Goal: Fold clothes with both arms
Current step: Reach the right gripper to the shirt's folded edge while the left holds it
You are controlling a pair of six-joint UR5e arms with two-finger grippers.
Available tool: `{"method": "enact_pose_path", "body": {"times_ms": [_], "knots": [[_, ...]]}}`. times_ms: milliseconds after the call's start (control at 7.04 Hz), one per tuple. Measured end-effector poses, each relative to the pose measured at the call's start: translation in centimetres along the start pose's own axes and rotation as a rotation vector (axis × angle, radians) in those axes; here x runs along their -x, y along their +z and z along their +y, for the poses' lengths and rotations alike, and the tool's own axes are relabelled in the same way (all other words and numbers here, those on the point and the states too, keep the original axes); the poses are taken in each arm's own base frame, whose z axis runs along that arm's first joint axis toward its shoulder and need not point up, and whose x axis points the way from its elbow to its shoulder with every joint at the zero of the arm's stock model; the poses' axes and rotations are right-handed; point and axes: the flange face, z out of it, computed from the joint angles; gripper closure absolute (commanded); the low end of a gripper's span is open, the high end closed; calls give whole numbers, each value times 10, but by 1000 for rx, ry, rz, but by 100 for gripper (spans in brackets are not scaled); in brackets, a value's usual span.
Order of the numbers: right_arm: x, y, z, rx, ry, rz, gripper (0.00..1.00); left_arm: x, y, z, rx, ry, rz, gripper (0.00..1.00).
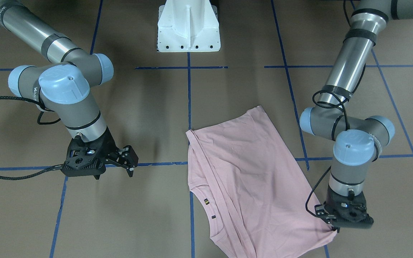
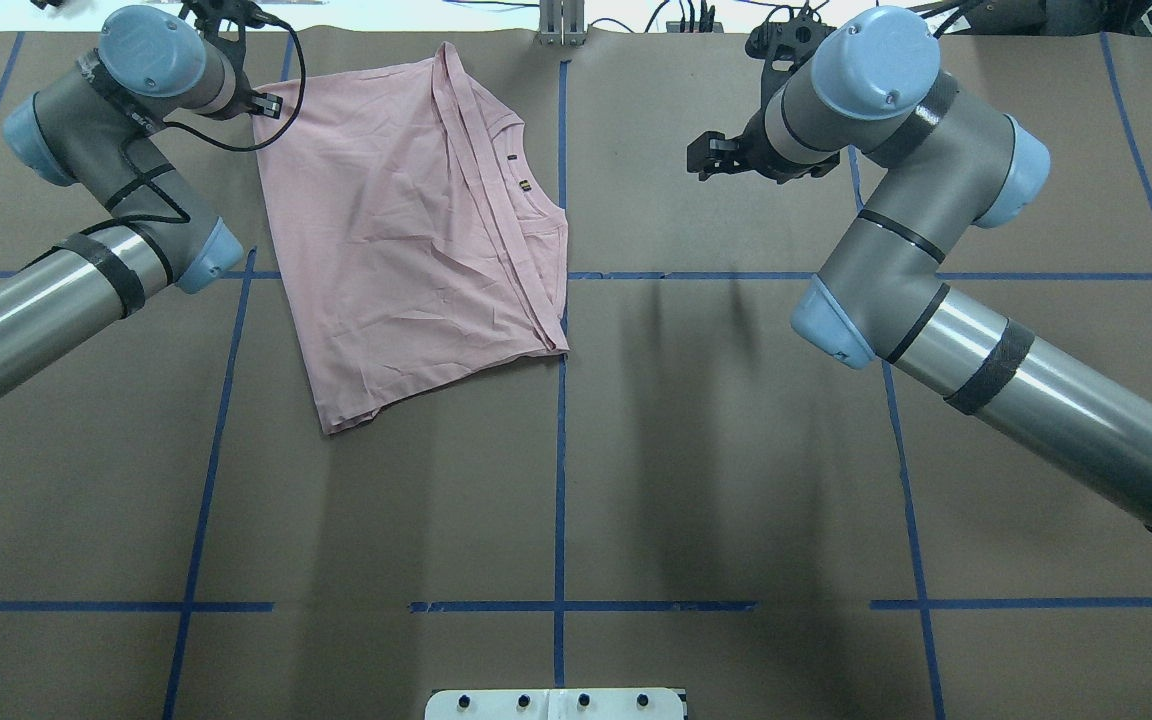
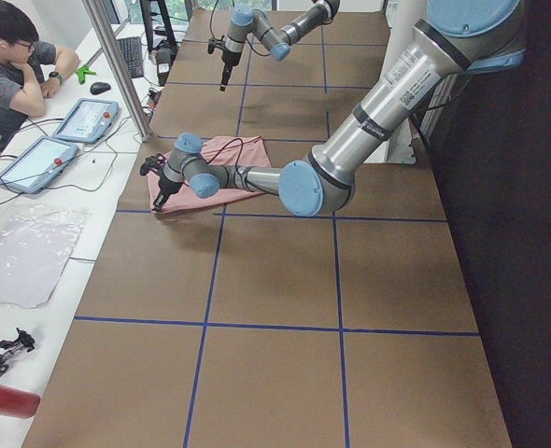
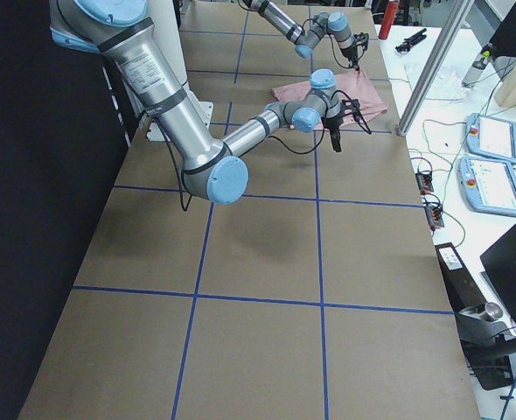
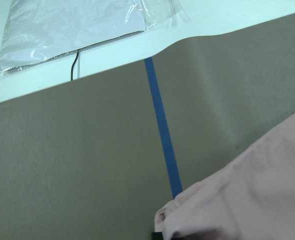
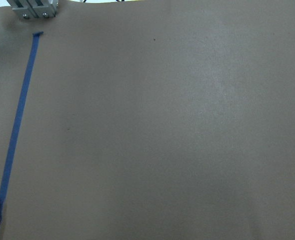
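Lifting now, with your left gripper (image 1: 333,226) pinching a corner of the pink shirt (image 1: 249,172) lying folded at the far left of the table (image 1: 120,215) and the right gripper (image 1: 132,165) open, empty, well apart, you risk dragging it askew.

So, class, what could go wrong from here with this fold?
1. Only the left gripper is at the T-shirt, on one corner. The right gripper hangs over bare table, apart from it. A one-sided pull could drag or skew the T-shirt.
2. That corner lies close to the table's far edge, so cloth might slide over it.
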Motion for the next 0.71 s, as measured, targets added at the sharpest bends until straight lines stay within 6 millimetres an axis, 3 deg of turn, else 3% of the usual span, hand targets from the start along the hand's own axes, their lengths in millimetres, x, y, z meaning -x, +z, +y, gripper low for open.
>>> {"method": "enact_pose_path", "body": {"times_ms": [142,284,426,710], "knots": [[3,2,3,4,17,-2,7,16,4,6,-11,26,-5,0],[12,4,10,14,50,-7,19,33,3,11,-28,40,13,0],[28,7,19,24,105,-14,27,49,-5,7,-32,47,50,0],[91,18,35,29,261,-23,26,66,-29,10,-46,61,119,0]]}}
